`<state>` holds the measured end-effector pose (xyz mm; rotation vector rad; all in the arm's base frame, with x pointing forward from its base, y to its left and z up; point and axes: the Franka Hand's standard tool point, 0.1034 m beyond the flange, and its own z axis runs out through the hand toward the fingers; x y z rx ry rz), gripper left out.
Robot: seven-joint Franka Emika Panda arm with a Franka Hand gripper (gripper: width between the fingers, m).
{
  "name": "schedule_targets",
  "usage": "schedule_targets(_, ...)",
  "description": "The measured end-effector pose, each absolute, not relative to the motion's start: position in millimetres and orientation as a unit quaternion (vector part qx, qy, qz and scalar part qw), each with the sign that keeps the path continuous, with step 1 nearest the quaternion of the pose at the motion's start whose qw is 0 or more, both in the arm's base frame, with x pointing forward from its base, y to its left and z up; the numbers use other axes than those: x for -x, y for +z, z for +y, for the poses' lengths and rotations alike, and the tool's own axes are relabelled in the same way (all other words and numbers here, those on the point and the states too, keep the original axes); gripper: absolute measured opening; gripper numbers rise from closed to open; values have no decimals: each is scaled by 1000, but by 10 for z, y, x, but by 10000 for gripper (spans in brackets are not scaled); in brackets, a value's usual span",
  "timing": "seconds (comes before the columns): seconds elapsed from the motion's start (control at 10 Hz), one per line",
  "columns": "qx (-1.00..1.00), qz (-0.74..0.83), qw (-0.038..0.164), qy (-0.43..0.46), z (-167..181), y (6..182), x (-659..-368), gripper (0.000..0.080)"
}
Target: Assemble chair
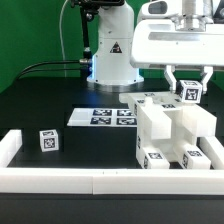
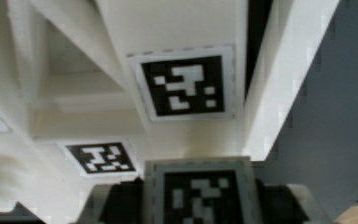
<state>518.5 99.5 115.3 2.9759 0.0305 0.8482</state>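
Note:
My gripper hangs at the exterior view's right, above the partly built white chair. It is shut on a small white part with a black marker tag, held just over the chair's top. In the wrist view the held part sits between my dark fingers. Beyond it lies a long white chair piece with a tag, and a second tagged white surface. Another small white tagged part stands alone on the black table at the exterior view's left.
The marker board lies flat in the middle of the table. The arm's white base stands behind it. A low white wall runs along the front edge and turns up at the left corner.

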Motion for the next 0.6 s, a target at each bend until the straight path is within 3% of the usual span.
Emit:
schedule_targets(0.3,-960,11,25,277,986,1151,-5192,281)
schedule_targets(0.4,-960,12,26,277,985,1150,-5191,371)
schedule_targets(0.5,-960,12,26,277,985,1150,-5191,371)
schedule_targets(0.6,-960,12,26,277,985,1149,-5191,570)
